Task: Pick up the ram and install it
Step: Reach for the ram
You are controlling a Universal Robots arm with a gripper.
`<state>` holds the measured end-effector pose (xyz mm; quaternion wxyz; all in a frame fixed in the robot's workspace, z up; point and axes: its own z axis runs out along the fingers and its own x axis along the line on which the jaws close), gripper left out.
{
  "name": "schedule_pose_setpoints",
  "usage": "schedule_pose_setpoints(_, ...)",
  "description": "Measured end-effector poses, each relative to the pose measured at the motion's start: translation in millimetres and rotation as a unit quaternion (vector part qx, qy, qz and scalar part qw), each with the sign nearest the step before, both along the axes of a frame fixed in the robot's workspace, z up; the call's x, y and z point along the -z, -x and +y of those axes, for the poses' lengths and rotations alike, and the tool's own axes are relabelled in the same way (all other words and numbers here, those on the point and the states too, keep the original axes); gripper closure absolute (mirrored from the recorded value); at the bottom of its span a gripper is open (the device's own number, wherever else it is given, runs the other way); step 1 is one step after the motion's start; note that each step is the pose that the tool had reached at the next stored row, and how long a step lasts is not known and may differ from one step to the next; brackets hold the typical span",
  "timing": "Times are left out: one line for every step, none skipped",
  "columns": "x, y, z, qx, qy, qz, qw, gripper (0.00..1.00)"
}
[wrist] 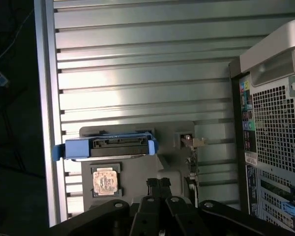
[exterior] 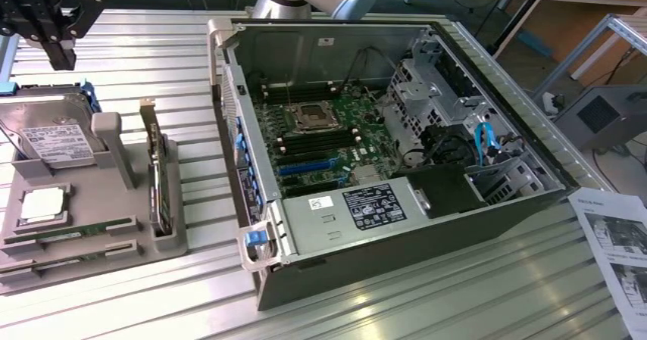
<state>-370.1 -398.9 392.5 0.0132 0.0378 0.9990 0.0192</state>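
closed gripper (wrist: pixel 158 184) above grey tray (exterior: pixel 91 263), ram (exterior: pixel 73 232) in its slot

You are looking down past the fingers (wrist: pixel 153 187), which are pressed together with nothing between them, their tips over a grey holder tray (wrist: pixel 169 129). The tray sits on the ribbed metal table (wrist: pixel 137 64). On the tray, a hard drive in a blue caddy (wrist: pixel 105 146) lies just beside a square processor chip (wrist: pixel 105 181) seated in its own recess. An expansion card (wrist: pixel 191 142) with a metal bracket stands on edge along the side of the tray that faces the computer case (wrist: pixel 273 123). The case shows you its perforated rear panel and a column of coloured ports. Past the table's opposite edge you see dark floor (wrist: pixel 14 123).
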Motion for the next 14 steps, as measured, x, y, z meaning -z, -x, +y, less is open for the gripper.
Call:
schedule_pose_setpoints(0.0,0.0,0.0,0.0,0.0,0.0,1.0,0.89)
schedule_pose_setpoints(0.0,0.0,0.0,0.0,0.0,0.0,1.0,0.89)
schedule_pose_setpoints(0.0,0.0,0.0,0.0,0.0,0.0,1.0,0.89)
schedule_pose_setpoints(-0.1,0.0,0.0,0.0,0.0001,0.0001,1.0,0.89)
schedule_pose_setpoints(-0.1,0.1,-0.5,0.0,0.0001,0.0001,1.0,0.89)
schedule_pose_setpoints(-0.1,0.1,-1.2,0.0,0.0,0.0001,1.0,0.89)
schedule_pose_setpoints(0.0,0.3,-2.8,0.0,0.0,0.0,1.0,0.89)
schedule_pose_setpoints(0.0,0.8,-6.3,0.0,0.0,0.0,1.0,0.89)
schedule_pose_setpoints(-0.1,1.7,-12.9,0.0,0.0,0.0001,1.0,0.89)
schedule_pose_setpoints(0.0,2.2,-16.3,0.0,0.0,0.0,1.0,0.89)
schedule_pose_setpoints(0.0,2.5,-18.9,0.0,0.0,0.0,1.0,0.89)
schedule_pose_setpoints(0.0,2.9,-21.3,0.0,0.0,0.0,1.0,0.89)
schedule_pose_setpoints(0.0,3.2,-23.3,0.0,0.0,0.0,1.0,0.89)
schedule_pose_setpoints(-0.1,3.6,-25.6,0.0,0.0,0.0001,1.0,0.89)
